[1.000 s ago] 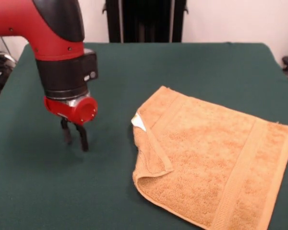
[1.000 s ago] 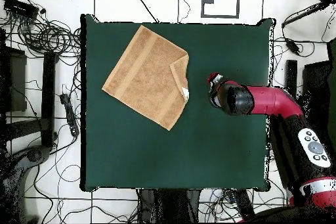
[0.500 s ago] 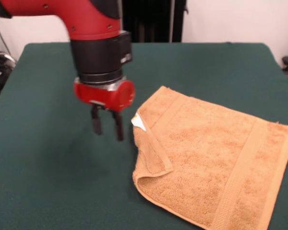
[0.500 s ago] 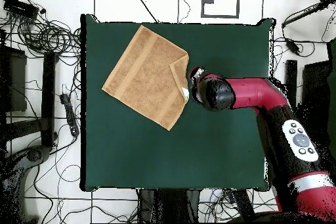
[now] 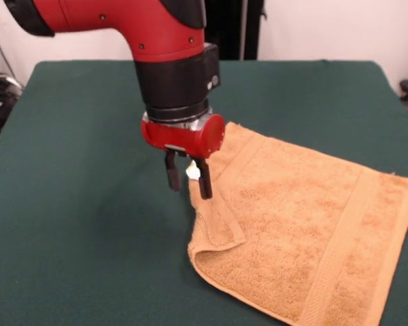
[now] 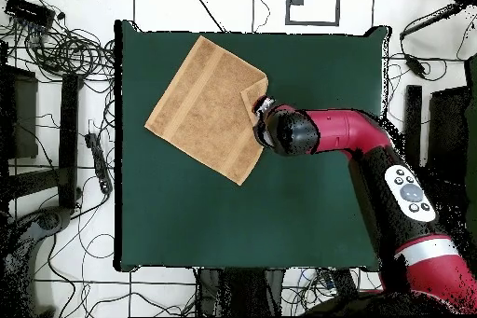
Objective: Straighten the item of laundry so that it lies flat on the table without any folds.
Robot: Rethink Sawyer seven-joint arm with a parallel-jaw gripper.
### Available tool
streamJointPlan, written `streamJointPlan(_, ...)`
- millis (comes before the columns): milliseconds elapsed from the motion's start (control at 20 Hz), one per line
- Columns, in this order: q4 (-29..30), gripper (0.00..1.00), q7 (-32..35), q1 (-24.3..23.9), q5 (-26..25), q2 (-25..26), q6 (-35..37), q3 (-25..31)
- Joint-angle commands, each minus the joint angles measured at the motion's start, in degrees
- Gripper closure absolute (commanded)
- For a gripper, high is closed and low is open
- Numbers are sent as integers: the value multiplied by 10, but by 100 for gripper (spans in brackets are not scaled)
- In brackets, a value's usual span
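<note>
The golden-orange towel [image 5: 306,231] lies on the dark green table [image 5: 75,224] at the front right, with band stripes near two edges. Its left corner is folded over onto itself, forming a narrow flap [image 5: 214,214], and a small white tag [image 5: 192,171] shows at that edge. My gripper [image 5: 188,179] is open and empty, its fingers hanging just above the folded edge by the tag. In the overhead view the towel [image 6: 200,109] sits at the upper left of the table [image 6: 307,212], and the gripper [image 6: 264,117] is at its right edge, mostly hidden by the wrist.
The red arm [image 6: 354,137] reaches in over the table from the right in the overhead view. Cables and equipment [image 6: 56,44] lie on the floor around the table. Green surface shows to the left of the towel in the front view.
The arm has swung across the table toward the towel. The gripper has gone from bare green surface to just above the towel's folded edge. The towel has not moved.
</note>
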Motion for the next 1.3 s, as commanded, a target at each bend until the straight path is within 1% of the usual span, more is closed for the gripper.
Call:
streamJointPlan(50, 30, 0, 32, 40, 21, 73, -19, -25)
streamJointPlan(200, 37, 0, 63, 52, 30, 73, -40, -31)
streamJointPlan(350, 43, 0, 112, 83, 45, 65, -66, -52)
streamJointPlan(450, 45, 0, 126, 100, 56, 60, -79, -62)
streamJointPlan(600, 43, 0, 112, 105, 73, 62, -85, -64)
streamJointPlan(750, 38, 0, 97, 111, 87, 54, -72, -73)
streamJointPlan(900, 44, 0, 81, 114, 109, 22, -36, -76)
streamJointPlan(1050, 52, 0, 49, 108, 130, -11, 8, -73)
streamJointPlan(1150, 40, 0, 22, 100, 132, -5, 17, -71)
streamJointPlan(1250, 9, 0, -8, 93, 123, 16, 20, -75)
streamJointPlan(1300, -12, 0, -23, 90, 117, 35, 23, -79)
